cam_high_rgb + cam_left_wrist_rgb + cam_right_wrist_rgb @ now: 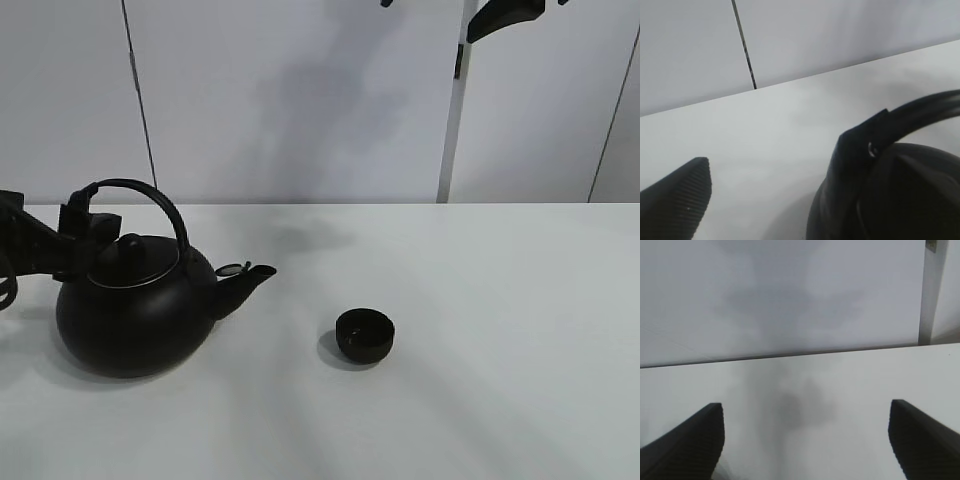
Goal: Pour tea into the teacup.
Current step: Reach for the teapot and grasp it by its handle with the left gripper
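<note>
The small black teacup [364, 334] stands upright on the white table [500, 300], right of centre. The big black kettle [135, 310] stands at the left with its spout [245, 280] pointing toward the cup. My left gripper [85, 225] is at the left base of the kettle's arched handle [160, 200]. In the left wrist view, one ribbed finger [677, 205] stands well apart from the handle [925, 110] and the kettle body [900, 195], so the jaws are open. My right gripper [805, 440] is open and empty above bare table. No tea shows.
A white panelled wall [300, 100] stands behind the table's far edge. Part of the right arm [505, 15] shows at the top of the high view. A pale post [452, 110] stands at the back right.
</note>
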Tool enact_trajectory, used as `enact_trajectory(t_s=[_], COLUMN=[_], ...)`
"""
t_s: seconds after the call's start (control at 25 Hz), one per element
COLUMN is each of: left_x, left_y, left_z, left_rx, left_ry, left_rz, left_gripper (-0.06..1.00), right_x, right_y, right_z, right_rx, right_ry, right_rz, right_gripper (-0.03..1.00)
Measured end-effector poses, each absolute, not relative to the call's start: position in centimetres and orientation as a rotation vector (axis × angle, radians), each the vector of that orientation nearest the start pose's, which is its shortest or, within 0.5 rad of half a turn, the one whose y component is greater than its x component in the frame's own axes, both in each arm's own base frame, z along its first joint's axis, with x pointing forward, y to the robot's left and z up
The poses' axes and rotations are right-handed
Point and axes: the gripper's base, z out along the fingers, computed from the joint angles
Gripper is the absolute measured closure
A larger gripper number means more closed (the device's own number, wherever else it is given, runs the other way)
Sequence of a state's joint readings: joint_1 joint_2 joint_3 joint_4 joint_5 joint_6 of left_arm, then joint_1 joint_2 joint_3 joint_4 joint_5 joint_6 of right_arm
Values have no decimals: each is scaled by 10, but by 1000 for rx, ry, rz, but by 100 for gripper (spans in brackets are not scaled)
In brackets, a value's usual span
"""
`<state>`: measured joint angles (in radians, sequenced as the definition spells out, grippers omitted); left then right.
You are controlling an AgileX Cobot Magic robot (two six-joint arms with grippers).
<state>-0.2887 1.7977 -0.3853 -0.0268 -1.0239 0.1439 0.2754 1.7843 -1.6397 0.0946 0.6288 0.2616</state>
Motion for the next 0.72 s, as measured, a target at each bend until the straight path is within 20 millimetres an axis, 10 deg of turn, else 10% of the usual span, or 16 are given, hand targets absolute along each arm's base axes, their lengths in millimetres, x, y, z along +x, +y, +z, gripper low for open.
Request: enact_trajectory(t_s=[0.72], left_x=[274], left_y=[-75], left_z=[121], left_rx=[374], left_ry=[1839], left_rz=[-101], left_gripper=[27], right_x=[403], right_y=[119], right_z=[341], right_rx=[42], right_ry=[2278], right_rz=[389], right_gripper=[36])
